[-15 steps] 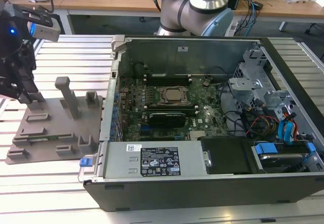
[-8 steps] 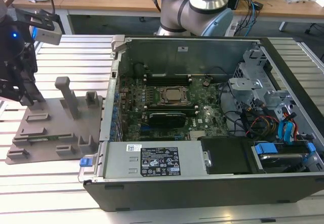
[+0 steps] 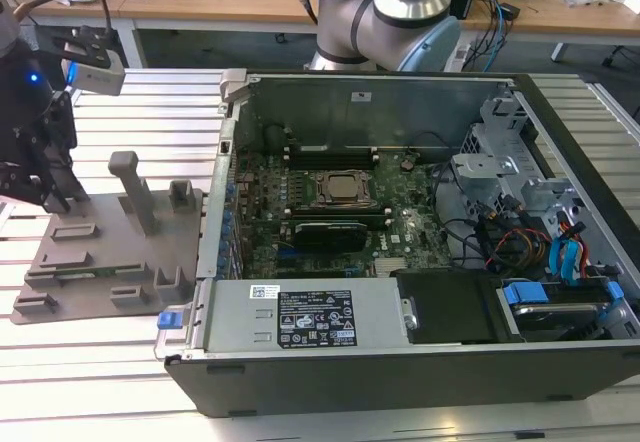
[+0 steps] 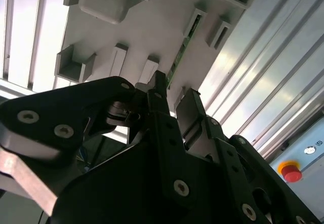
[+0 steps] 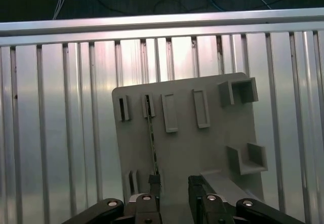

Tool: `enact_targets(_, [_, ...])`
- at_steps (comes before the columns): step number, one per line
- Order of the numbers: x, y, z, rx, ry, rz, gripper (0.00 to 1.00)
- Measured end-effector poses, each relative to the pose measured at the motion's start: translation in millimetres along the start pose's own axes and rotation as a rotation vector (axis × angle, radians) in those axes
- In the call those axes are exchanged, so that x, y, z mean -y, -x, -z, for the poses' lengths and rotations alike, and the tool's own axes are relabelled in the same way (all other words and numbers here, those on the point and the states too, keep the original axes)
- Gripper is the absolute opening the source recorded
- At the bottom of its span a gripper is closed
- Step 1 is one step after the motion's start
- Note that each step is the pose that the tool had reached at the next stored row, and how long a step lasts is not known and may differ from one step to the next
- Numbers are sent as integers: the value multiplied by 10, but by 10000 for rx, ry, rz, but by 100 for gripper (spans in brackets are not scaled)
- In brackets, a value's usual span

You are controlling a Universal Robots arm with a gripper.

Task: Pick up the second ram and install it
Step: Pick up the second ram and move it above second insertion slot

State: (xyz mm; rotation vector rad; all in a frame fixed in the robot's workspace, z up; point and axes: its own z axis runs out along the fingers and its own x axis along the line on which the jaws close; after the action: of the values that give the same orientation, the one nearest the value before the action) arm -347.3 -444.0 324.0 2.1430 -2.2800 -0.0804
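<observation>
Directly ahead of the open, empty claw (image 5: 174,182), the second ram (image 5: 151,133) stood on edge in slots of a grey holder (image 5: 187,148), seemingly so the claw could straddle it.

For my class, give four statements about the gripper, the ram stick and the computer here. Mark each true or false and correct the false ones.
1. The computer case lies open, with its processor socket in view. True.
2. The gripper is inside the computer case. False: it hangs over the grey holder on the slatted table, at the exterior view's left.
3. The ram stick stands on its edge in a slot of the grey holder. True.
4. The gripper is shut on the ram stick. False: in the first wrist view its fingers stand apart, with a gap between them, and the stick sits in the holder.
</observation>
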Motion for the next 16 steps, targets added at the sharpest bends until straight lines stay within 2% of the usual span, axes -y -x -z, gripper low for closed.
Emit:
enact_targets(12, [5, -3, -103, 0, 0, 0, 36])
enact_targets(16, [8, -5, -176, 0, 1, 0, 36])
